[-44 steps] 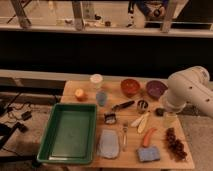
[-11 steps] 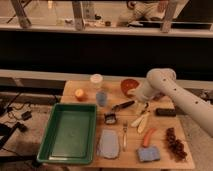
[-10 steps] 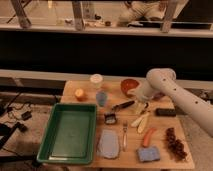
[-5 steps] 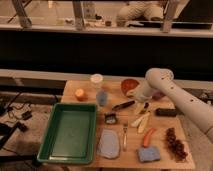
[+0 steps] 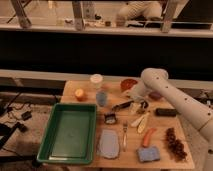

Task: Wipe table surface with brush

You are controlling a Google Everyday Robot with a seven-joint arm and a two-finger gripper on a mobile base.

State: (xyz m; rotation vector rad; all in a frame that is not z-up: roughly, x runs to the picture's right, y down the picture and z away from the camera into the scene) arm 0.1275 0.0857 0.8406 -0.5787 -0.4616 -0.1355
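Observation:
The table surface is a light-brown wooden top crowded with items. The brush lies near its middle, a slim dark handle slanting up to the right. A small dark block with a pale part lies just below the brush's left end; I cannot tell whether it belongs to the brush. My white arm reaches in from the right and bends down over the table. My gripper is above the right end of the brush handle, well clear of the table. It does not touch the handle.
A green tray fills the left side. At the back stand an orange, white cup, blue cup and red bowl. Black block, fork, carrot, sponge and grey cloth lie in front.
My arm has swung from the table's right side leftward, and the gripper has come down but is still well above the right end of the brush. The brush has not visibly moved.

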